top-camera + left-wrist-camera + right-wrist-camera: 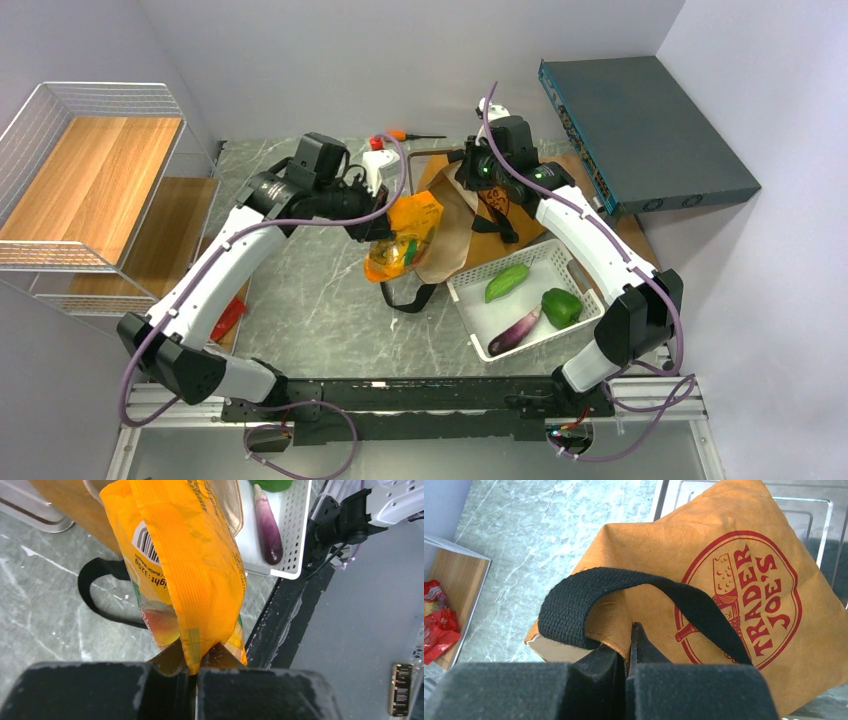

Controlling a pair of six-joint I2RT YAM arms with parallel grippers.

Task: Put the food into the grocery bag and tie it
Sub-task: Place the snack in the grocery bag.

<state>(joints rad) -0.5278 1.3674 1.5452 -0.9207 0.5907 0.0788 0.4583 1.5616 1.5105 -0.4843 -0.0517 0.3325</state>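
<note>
The left end effector (195, 666) is pinching an orange-yellow snack packet (192, 570) mid-frame — the right end effector (629, 652), gripping the rim of the mustard fabric grocery bag (664, 550), should be holding its mouth wide.

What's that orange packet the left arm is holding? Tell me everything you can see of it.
The packet is a glossy orange-yellow plastic pouch with fine ribbed stripes, a white barcode patch, small print, and a reddish-yellow picture with some green near one end. The left gripper pinches its flat edge between shut jaws, holding it off the table at the pale-lined mouth of the bag. Whether it touches the bag is unclear.
</note>
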